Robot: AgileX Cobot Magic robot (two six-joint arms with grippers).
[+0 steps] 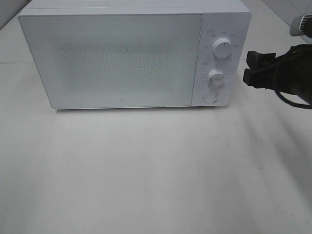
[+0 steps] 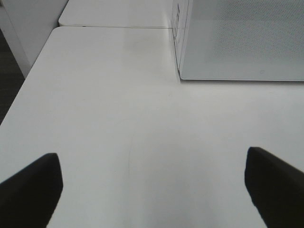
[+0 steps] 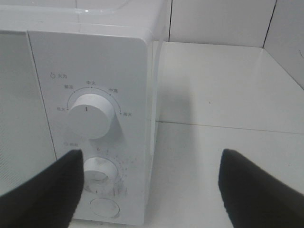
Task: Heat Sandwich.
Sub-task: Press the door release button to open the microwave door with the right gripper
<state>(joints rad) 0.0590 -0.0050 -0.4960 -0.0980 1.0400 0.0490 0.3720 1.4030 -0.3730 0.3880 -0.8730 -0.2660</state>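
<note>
We cannot tell where the sandwich is: the boxy white microwave (image 1: pixel 122 58) has its speckled matte door (image 1: pixel 114 61) closed. The right gripper (image 1: pixel 249 68), black jaws apart and empty, hovers near two round white knobs (image 1: pixel 223 49). The left gripper (image 2: pixel 152 161), jaws wide apart, hangs over the smooth white table (image 1: pixel 146 170).

right hand (image 1: pixel 249 68) spread, empty, left hand (image 2: pixel 152 187) spread wide, empty

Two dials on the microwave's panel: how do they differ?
The upper knob sits under an arc of a few spaced, labelled settings. The lower knob is ringed by fine, close tick marks. The upper knob has a dark pointer line on its face; none is clear on the lower knob. The upper knob is near the panel's top, and the lower knob is just above the round button. Both are round, white and on the microwave.
</note>
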